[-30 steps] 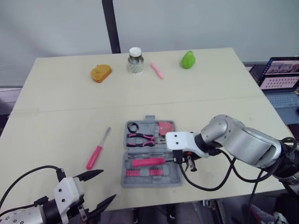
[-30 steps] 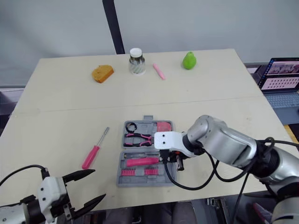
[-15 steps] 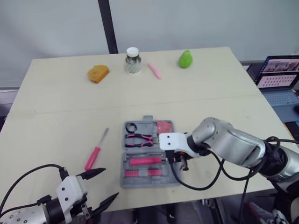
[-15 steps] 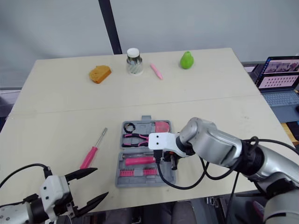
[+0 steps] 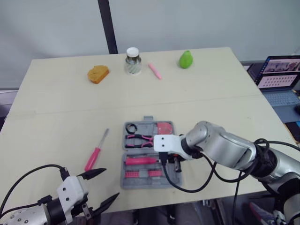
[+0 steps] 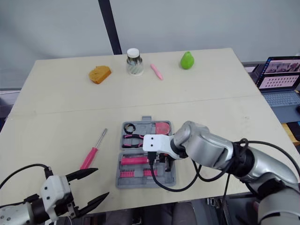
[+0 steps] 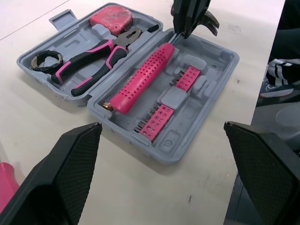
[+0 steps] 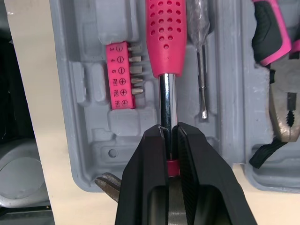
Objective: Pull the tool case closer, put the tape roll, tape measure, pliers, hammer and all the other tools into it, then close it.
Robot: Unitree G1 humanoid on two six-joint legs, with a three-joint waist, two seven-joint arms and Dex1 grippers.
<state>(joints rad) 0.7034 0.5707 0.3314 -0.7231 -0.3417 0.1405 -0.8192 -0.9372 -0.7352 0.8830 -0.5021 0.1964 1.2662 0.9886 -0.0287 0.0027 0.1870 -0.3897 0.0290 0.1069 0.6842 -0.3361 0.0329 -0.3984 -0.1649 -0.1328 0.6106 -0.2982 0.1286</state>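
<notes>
Now the right jaws, clenched on the hammer's (image 8: 165,37) steel shaft, have slid toward the robot's left across the open tool case (image 7: 220,61). The pink handle has travelled with them and lies along the near half's long recess, beside the bit strips (image 8: 123,75). Tape roll (image 7: 47,60), pliers (image 7: 93,56) and tape measure (image 7: 111,15) sit in the far half. The hammer looks nearly seated, so letting go seems next. The left jaws hang released and empty, and the screwdriver (image 5: 95,157) lies on the table (image 5: 211,93) — not yet packed.
</notes>
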